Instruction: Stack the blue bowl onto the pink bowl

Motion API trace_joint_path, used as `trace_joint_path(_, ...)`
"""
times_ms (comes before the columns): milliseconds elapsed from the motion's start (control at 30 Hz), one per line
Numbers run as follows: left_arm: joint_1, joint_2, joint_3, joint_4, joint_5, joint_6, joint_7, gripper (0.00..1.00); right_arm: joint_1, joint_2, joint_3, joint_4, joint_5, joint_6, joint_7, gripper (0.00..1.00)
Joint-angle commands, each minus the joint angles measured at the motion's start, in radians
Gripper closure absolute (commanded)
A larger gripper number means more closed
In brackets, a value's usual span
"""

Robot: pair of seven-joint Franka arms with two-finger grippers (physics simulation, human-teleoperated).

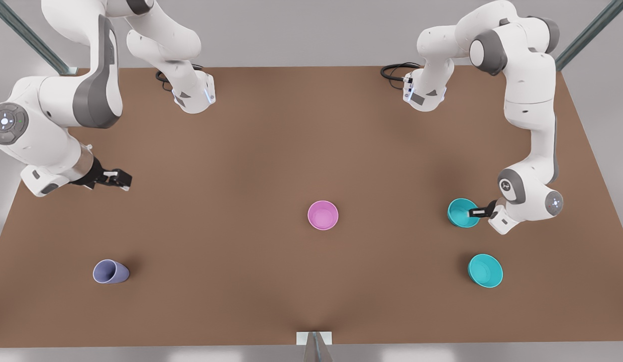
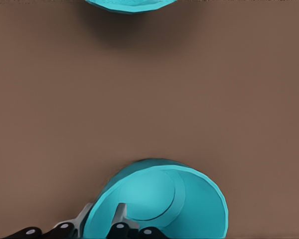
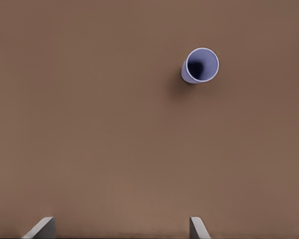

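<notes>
a: where's the left gripper (image 1: pixel 473 212) right now?

b: i've got it at the blue bowl (image 1: pixel 461 212), over on the front view's right. it comes in from the bowl's 3 o'clock side, and its jaws straddle the rim there. in the left wrist view one finger (image 2: pixel 120 215) sits inside the bowl (image 2: pixel 159 201) and the other runs along the outside of the wall, so i read it as pinching the bowl's wall.

a: and the other teal one?

b: the second teal bowl (image 1: pixel 485 270) rests on the table (image 1: pixel 241 166) at about 5 o'clock from the gripped one, clearly apart from it. the left wrist view catches its edge (image 2: pixel 127 5).

a: the pink bowl?

b: the pink bowl (image 1: pixel 323 215) stands upright near the table's middle, at 9 o'clock from the blue bowl and well apart from it.

a: the right gripper?

b: the right gripper (image 1: pixel 121 179) waits above the table on the front view's left, jaws spread, as its two fingertips (image 3: pixel 40 229) stand wide apart in the right wrist view. the lavender cup (image 1: pixel 110 272) stands upright at about 6 o'clock from it, also seen in the right wrist view (image 3: pixel 200 65).
</notes>
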Motion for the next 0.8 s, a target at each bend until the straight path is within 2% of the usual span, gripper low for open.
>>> trace_joint_path(0, -0.001, -0.005, 0.0, 0.001, -0.001, 0.011, 0.137, 0.79, 0.001, 0.0, -0.001, -0.001, 0.012, -0.031, -0.263, 0.0)
trace_joint_path(67, -0.053, -0.079, -0.002, 0.001, 0.004, -0.026, 0.031, 0.79, 0.001, 0.001, 0.001, -0.001, 0.012, -0.031, -0.263, 0.0)
trace_joint_path(133, -0.171, -0.167, -0.002, 0.004, 0.008, -0.058, -0.219, 0.79, 0.001, 0.001, 0.001, -0.001, 0.012, -0.031, -0.263, 0.0)
trace_joint_path(233, -0.428, -0.155, -0.02, 0.081, 0.019, -0.153, -0.63, 0.79, 0.001, 0.006, 0.001, 0.001, 0.012, -0.031, -0.263, 0.0)
trace_joint_path(267, -0.462, -0.146, -0.021, 0.148, 0.028, -0.209, -0.719, 0.79, 0.001, 0.006, 0.001, -0.001, 0.012, -0.031, -0.263, 0.0)
trace_joint_path(333, -0.596, -0.002, -0.058, 0.443, 0.022, -0.374, -0.989, 0.79, 0.001, 0.006, 0.001, -0.002, 0.012, -0.031, -0.263, 0.0)
trace_joint_path(367, -0.64, 0.029, -0.06, 0.489, 0.022, -0.375, -1.054, 0.79, 0.001, 0.006, 0.001, -0.002, 0.012, -0.031, -0.263, 0.0)
trace_joint_path(500, -0.654, 0.116, -0.068, 0.613, -0.01, -0.375, -1.115, 0.79, 0.001, 0.007, 0.001, -0.002, 0.012, -0.031, -0.263, 0.0)
trace_joint_path(767, -0.642, 0.257, -0.129, 0.65, -0.068, -0.355, -1.092, 0.79, 0.002, 0.007, 0.002, -0.002, 0.012, -0.031, -0.263, 0.0)
